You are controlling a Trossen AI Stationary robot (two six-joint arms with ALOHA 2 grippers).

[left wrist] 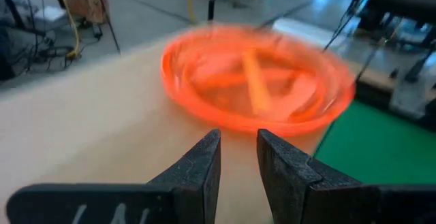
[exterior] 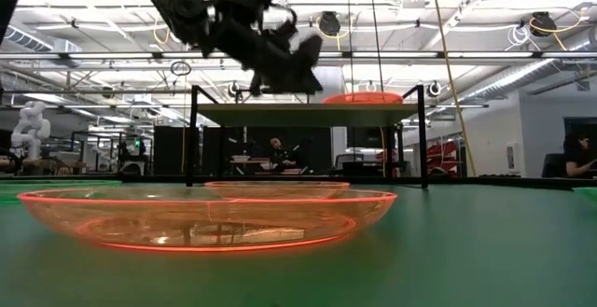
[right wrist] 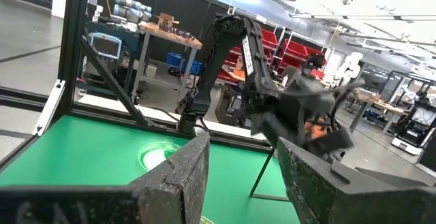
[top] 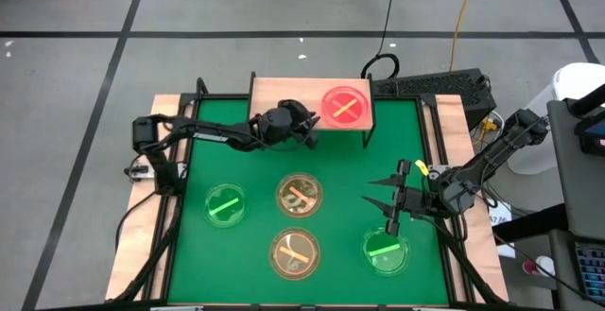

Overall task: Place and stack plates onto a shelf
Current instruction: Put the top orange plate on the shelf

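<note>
Green matting covers the bench (top: 189,254); left hand (left wrist: 238,146), narrowly parted and empty, faces the translucent pink plate (top: 346,106) on the light-wood shelf (top: 269,98). Probably light, slippery: grip its rim.

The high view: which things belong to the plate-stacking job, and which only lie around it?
For the job:
- pink plate on the shelf
- two amber plates on the green mat
- two green plates on the mat
- left gripper, near the shelf
- right gripper, open, over the mat

Only lying around:
- large black box-like object behind the table
- yellow cable on the floor
</note>
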